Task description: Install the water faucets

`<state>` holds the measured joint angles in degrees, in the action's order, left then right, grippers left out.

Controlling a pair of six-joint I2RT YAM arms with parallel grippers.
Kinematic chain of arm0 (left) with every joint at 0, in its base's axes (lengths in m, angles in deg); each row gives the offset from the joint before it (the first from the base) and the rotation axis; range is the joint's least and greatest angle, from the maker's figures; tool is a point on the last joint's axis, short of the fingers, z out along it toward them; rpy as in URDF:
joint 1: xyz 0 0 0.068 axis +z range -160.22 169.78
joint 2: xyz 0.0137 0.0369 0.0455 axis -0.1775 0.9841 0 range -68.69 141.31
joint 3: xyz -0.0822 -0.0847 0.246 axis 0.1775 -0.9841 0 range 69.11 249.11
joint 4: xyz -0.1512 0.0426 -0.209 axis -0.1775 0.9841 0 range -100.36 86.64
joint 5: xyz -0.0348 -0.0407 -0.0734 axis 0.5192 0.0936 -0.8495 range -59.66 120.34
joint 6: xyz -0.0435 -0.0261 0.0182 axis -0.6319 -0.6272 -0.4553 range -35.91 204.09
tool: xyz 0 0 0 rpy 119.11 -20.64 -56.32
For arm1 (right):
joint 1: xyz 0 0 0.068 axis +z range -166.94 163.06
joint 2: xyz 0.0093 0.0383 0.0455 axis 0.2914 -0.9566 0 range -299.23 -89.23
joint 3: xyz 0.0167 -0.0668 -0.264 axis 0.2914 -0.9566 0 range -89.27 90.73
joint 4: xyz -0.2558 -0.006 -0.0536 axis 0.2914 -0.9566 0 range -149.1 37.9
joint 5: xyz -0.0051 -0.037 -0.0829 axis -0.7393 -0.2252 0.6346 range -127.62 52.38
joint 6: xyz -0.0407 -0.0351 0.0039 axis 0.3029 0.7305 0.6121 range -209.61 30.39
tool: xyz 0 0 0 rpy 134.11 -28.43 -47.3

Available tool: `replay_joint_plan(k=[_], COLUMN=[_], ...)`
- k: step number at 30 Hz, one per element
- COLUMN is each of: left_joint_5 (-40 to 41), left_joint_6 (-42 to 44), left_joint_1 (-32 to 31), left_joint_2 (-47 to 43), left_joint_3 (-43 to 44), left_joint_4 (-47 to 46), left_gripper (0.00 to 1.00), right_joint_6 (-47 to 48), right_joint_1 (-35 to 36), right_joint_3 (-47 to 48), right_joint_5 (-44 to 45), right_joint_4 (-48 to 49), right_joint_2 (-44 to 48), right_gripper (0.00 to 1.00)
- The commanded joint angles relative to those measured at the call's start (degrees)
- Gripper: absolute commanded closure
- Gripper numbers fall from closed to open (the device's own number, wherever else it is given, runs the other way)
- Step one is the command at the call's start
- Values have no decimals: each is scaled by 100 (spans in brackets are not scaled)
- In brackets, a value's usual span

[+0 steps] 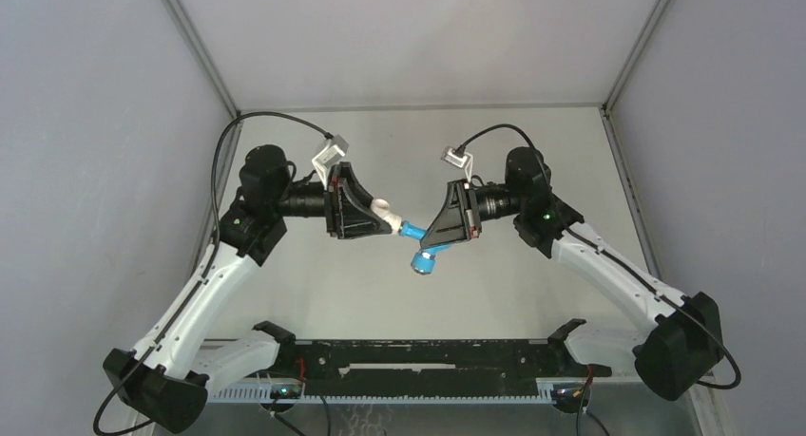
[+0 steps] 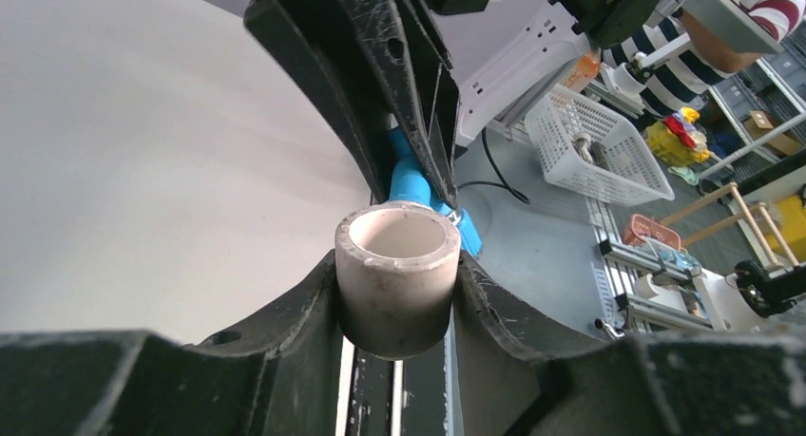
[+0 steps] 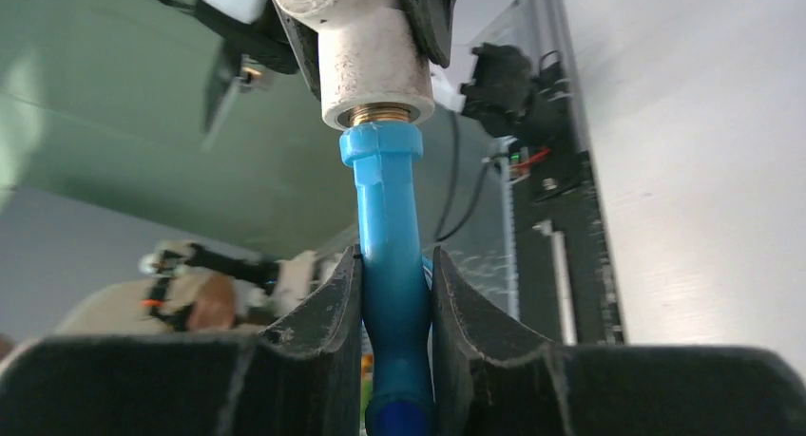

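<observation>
Both arms meet above the middle of the table. My left gripper [image 1: 385,218] [image 2: 396,293] is shut on a short white cylindrical fitting [image 1: 384,211] [image 2: 395,274], its open end facing the left wrist camera. My right gripper [image 1: 435,238] [image 3: 394,293] is shut on the bright-blue water faucet [image 1: 415,233] [image 3: 390,255]. The faucet's hexagonal collar sits against the fitting [image 3: 366,61], with a brass thread showing between them. Its darker tip [image 1: 423,262] hangs down below the right gripper. In the left wrist view the faucet [image 2: 409,180] shows just behind the fitting.
A black rail with a white toothed strip [image 1: 409,365] runs along the near edge between the arm bases. Grey enclosure walls [image 1: 95,123] stand on both sides and at the back. A white basket [image 2: 594,146] and clutter lie beyond the table.
</observation>
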<state>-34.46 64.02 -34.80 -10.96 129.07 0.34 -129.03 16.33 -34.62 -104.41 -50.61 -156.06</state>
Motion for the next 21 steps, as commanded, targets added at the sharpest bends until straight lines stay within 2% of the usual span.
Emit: replay_joint_plan(k=[1, 2, 5, 6, 8, 10, 17, 19, 21], left_joint_5=[481, 563, 781, 837, 870, 953, 1434, 1551, 1627], left_joint_6=[-24, -80, -373, -466, -680, -901, -1527, -1676, -1893], left_joint_1=[23, 21, 23, 23, 19, 23, 31, 32, 30], left_joint_2=[-169, -201, -254, -247, -216, -202, -216, -204, -182], left_joint_3=[-140, -168, -243, -248, -220, -201, -134, -149, -216], left_joint_4=[-882, -986, -1331, -1379, -1465, -1567, -1732, -1796, -2000], left_gripper=[100, 100, 100, 100, 100, 100, 100, 100, 100], right_joint_6=[-2565, -2659, -2267, -2087, -1685, -1407, -637, -580, -883], right_joint_1=[-213, -311, -689, -814, -1023, -1148, -1391, -1362, -1267], right_joint_3=[-77, -73, -69, -69, -53, -47, -34, -134, -467], right_joint_5=[-887, -804, -448, -316, -47, 251, 1035, 1244, 1472], right_joint_4=[1810, 1783, 1164, 890, 407, 76, -905, -855, -192], right_joint_2=[-227, -255, -174, -125, 58, 215, 795, 918, 1093], right_gripper=[99, 86, 32, 21, 5, 1, 0, 0, 0])
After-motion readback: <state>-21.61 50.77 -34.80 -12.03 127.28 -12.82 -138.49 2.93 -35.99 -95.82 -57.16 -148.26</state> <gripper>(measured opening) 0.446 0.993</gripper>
